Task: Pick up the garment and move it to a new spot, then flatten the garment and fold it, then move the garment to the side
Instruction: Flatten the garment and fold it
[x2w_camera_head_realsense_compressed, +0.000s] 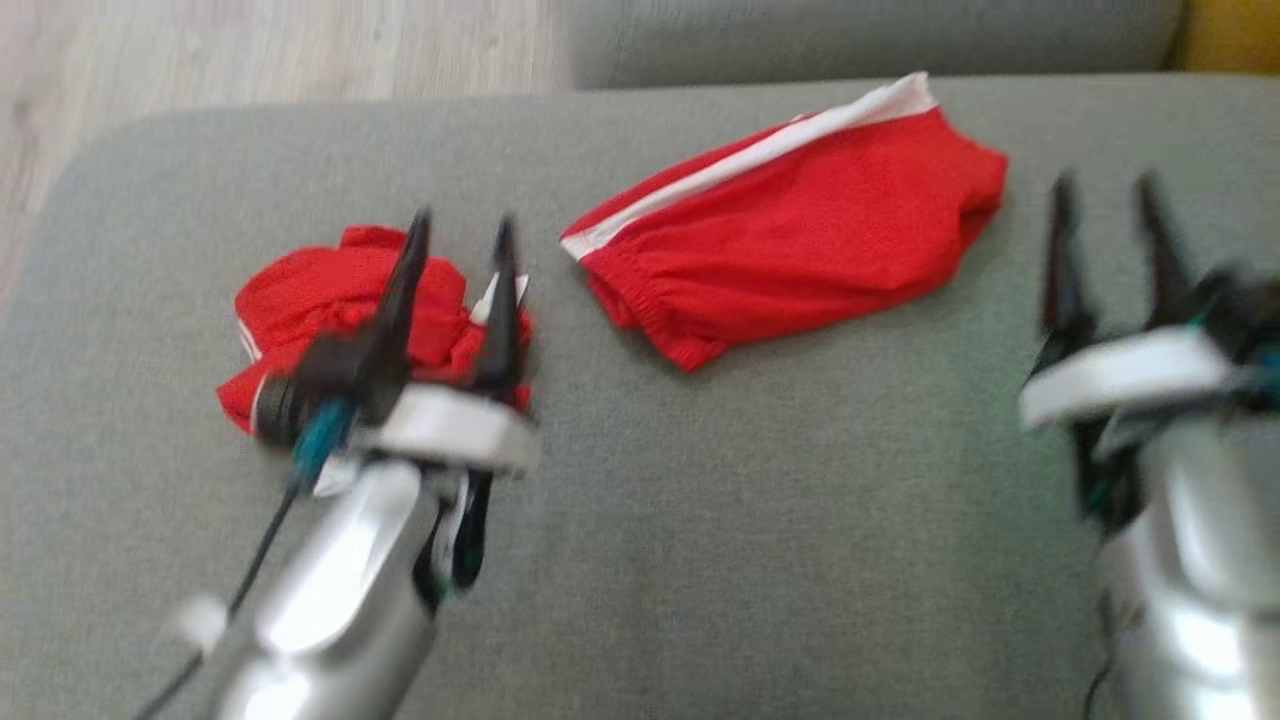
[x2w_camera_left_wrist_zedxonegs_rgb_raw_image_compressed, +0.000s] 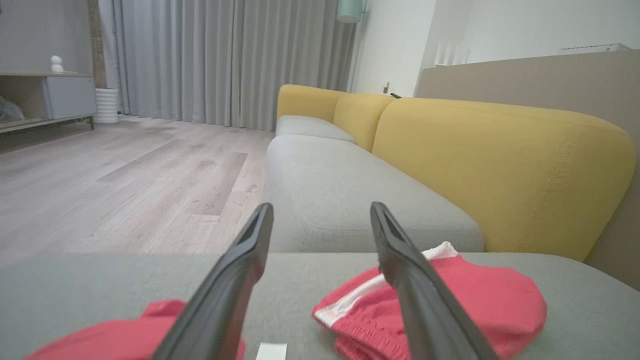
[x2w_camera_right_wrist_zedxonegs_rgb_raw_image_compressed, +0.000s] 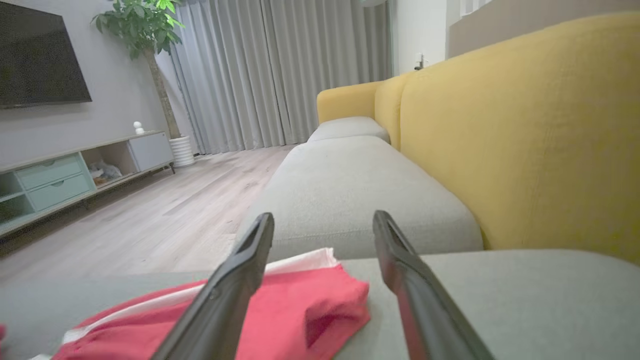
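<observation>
garment (x2w_camera_head_realsense_compressed: 300, 295) crumpled on grey cushion (x2w_camera_head_realsense_compressed: 700, 520)

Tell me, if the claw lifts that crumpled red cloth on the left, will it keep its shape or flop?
Probably flop: the crumpled red garment lies in soft, loose folds on the grey cushion, so it would likely hang limp from the left claw. It looks thin, so probably light. Being bunched, a pinch may catch only one layer.
</observation>
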